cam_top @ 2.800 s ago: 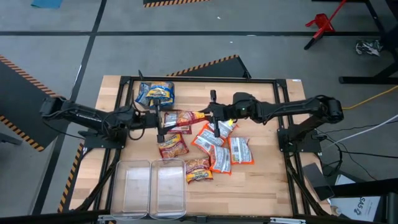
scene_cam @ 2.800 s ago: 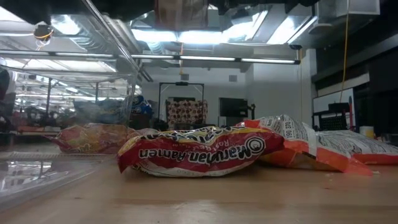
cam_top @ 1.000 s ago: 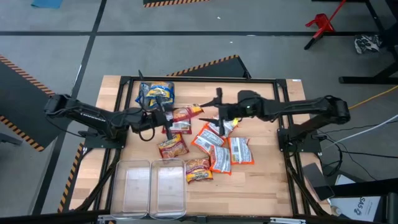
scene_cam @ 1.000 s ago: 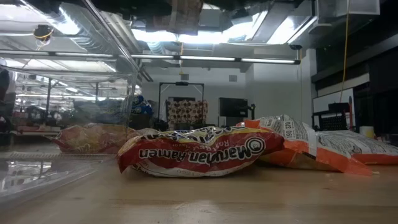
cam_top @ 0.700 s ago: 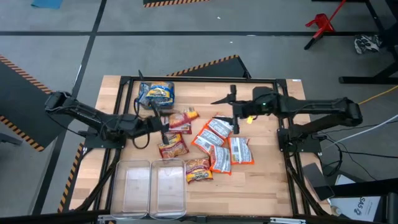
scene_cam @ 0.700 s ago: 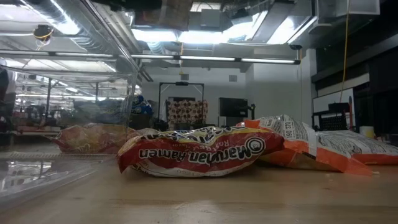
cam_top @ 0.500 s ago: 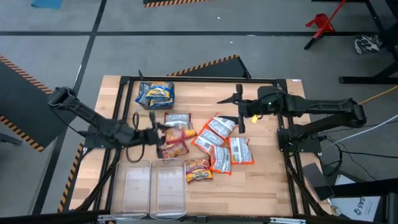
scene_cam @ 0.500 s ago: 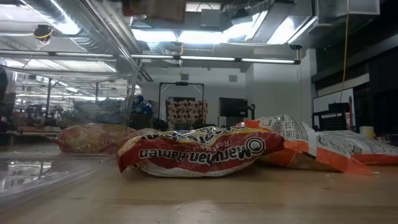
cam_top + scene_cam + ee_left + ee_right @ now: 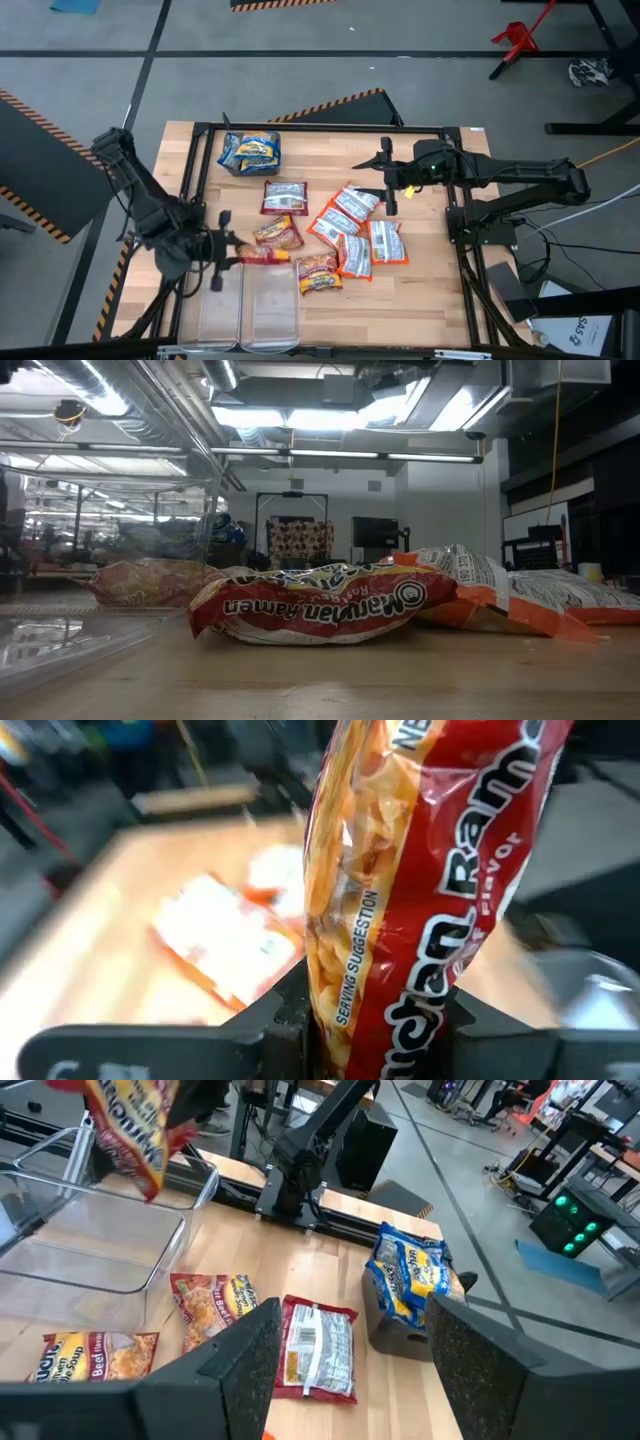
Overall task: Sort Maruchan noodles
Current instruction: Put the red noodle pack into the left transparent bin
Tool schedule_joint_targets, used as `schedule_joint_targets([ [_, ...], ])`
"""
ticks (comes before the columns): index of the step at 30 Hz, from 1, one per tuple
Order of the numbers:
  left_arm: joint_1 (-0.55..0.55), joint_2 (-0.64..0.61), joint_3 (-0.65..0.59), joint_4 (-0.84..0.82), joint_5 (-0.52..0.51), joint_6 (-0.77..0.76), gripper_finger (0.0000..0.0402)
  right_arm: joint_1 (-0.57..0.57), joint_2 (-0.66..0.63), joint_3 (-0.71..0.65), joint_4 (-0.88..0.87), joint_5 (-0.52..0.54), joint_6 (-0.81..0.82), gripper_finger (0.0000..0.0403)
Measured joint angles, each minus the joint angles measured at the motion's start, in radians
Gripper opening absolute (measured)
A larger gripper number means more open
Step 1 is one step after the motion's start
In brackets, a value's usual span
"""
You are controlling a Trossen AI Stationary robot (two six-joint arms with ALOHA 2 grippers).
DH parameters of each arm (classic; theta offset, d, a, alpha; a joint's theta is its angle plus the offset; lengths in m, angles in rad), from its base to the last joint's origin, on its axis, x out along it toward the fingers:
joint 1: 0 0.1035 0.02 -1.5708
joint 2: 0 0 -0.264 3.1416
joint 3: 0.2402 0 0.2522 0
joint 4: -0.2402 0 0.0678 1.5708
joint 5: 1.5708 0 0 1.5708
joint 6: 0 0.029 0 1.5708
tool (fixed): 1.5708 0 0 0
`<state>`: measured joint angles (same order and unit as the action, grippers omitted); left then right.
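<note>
1. Four red-and-yellow packets [image 9: 277, 232] were counted in the high view, one of them lifted off the surface [image 9: 420, 300].
2. Four orange-and-white packets [image 9: 385, 242] were counted.
3. The blue-and-yellow packets [image 9: 250, 152] lay piled; their number could not be determined.
4. Two clear bins [image 9: 215, 312] were counted.

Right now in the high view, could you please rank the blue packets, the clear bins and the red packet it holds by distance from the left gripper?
1. Red packet, held in the left gripper.
2. Clear bins, just below it at the table's near edge.
3. Blue packets, at the far edge.
</note>
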<state>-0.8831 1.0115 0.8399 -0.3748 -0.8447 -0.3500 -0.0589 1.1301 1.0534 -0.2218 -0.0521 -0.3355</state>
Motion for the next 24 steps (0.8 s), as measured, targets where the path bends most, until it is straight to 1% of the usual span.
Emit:
schedule_joint_targets([
  [5,-0.067,0.0,0.016,-0.147,0.084,-0.284,0.0088,0.0,0.0,0.0,0.0,0.0,0.002,0.0232],
  [11,-0.094,0.0,0.016,-0.271,0.304,-0.59,0.0088,0.0,0.0,0.0,-0.009,0.0,0.026,0.0232],
  [14,-0.094,0.0,0.016,-0.301,0.447,-0.737,0.0088,0.0,0.0,0.0,-0.017,0.0,0.029,0.0232],
  [20,-0.106,0.0,0.016,-0.299,0.708,-0.989,0.0088,0.0,0.0,0.0,-0.016,0.0,0.044,0.0232],
  [22,-0.117,0.0,0.016,-0.3,0.762,-1.055,0.0088,0.0,0.0,0.0,-0.016,0.0,0.044,0.0232],
  [24,-0.129,0.0,0.016,-0.311,0.77,-1.101,0.0088,0.0,0.003,0.0,-0.015,0.0,0.044,0.0232],
])
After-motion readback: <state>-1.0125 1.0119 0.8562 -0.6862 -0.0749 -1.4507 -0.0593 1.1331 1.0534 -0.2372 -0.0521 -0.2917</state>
